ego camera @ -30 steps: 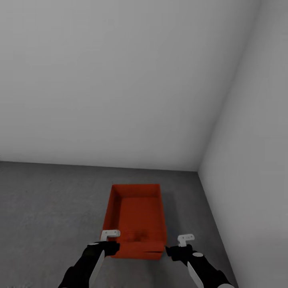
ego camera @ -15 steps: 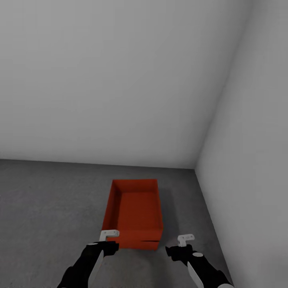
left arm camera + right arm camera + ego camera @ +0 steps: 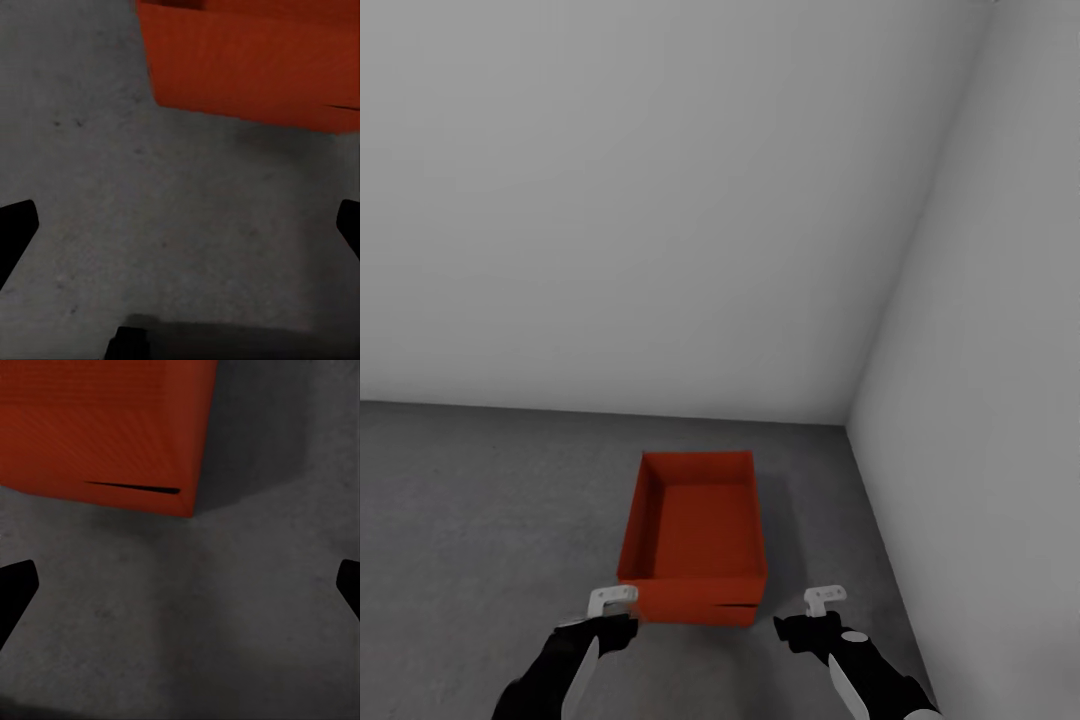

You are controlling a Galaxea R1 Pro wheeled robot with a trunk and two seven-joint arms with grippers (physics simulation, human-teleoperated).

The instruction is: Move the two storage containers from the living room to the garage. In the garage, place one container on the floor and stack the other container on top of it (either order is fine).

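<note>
A red-orange storage container point(image 3: 700, 530) stands on the dark grey floor point(image 3: 490, 500) of the garage, near the corner. A thin dark seam crosses its near wall low down; I cannot tell whether one bin sits in another. My left gripper point(image 3: 612, 605) hovers open just off the near left corner, touching nothing. Open as well, my right gripper point(image 3: 822, 605) hangs to the right of the near right corner. Through the left gripper point(image 3: 180, 225) I see the container point(image 3: 247, 60) ahead, beyond its spread fingers. From the right gripper point(image 3: 180, 585), the container point(image 3: 97, 427) also lies beyond bare concrete.
A pale grey back wall point(image 3: 660, 200) rises behind the container, and a side wall point(image 3: 990, 400) meets it at the right, close to the bin. Open concrete stretches away to the left.
The view first drew back a little from the container. Since then my left gripper has slid left and back, away from the bin's near left corner. The right gripper has held still.
</note>
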